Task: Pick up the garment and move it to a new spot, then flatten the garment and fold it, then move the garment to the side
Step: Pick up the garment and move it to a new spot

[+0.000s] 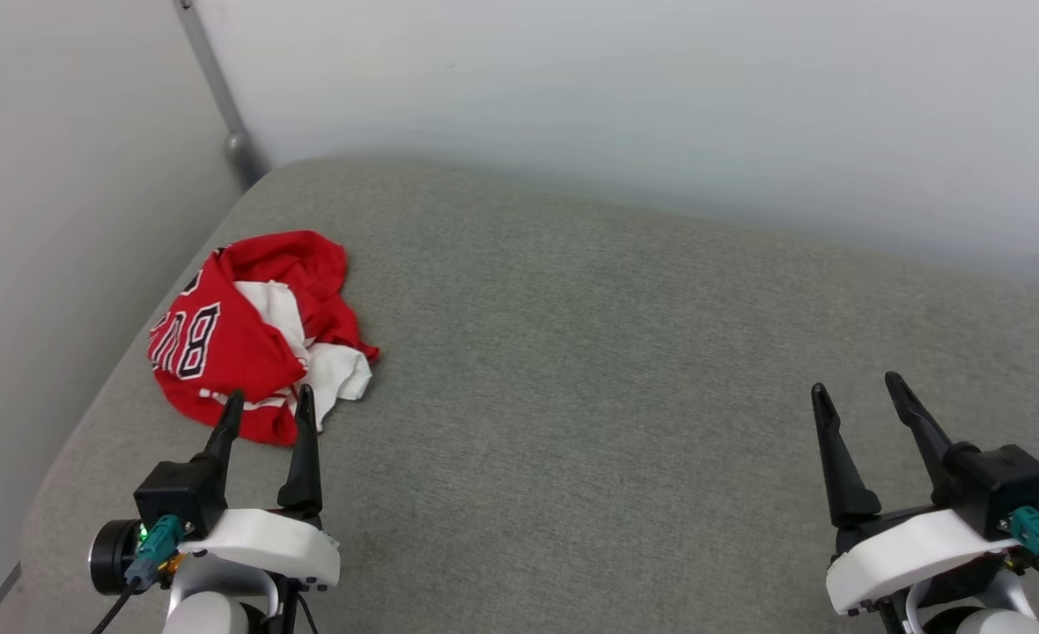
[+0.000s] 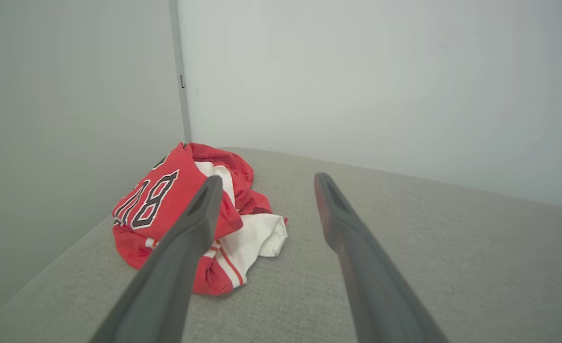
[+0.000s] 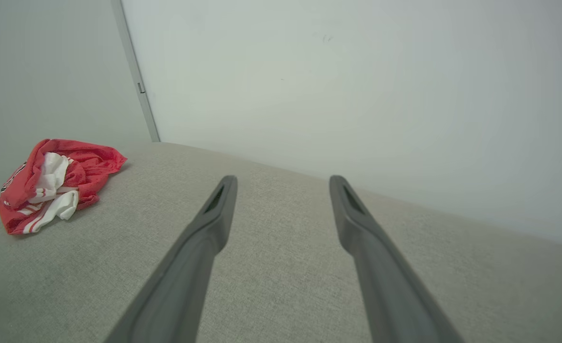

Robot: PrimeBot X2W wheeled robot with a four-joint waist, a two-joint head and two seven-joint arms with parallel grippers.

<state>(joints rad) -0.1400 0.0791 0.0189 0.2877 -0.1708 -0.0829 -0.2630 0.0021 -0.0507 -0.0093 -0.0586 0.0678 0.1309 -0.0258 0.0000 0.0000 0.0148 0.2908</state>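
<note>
Left gripper (image 1: 270,396): nearest the head camera, at seven o'clock in its view. The two long dark fingers stand spread wide with nothing between them.
Right gripper (image 1: 856,384): at five o'clock, jaws equally wide and empty, over bare cloth and well apart from the shirt.
Garment: the crumpled red jersey T-shirt with white sleeves (image 1: 220,343) lies heaped at ten o'clock on the grey woven padded surface (image 1: 572,396), near its left edge and far corner.
Why the left stands so: its fingers point at the heap's near hem. This looks like a line-up for the first pick, since it is the arm on the shirt's side.
Why the right waits: judged to be parked clear until spreading needs two hands.
Contact: in the head view the left fingertips overlap the red hem. Whether they touch it or hang above it I cannot tell.
Hidden: only black-and-white letters "BU" read; the rest of the print is folded under. In the left wrist view one finger covers part of the heap.
Cut off: both forearms at six o'clock, and the surface's near and right edges.
Backdrop: pale plain wall (image 1: 625,88) at twelve o'clock, with a grey metal corner strip (image 1: 220,97) at eleven.
</note>
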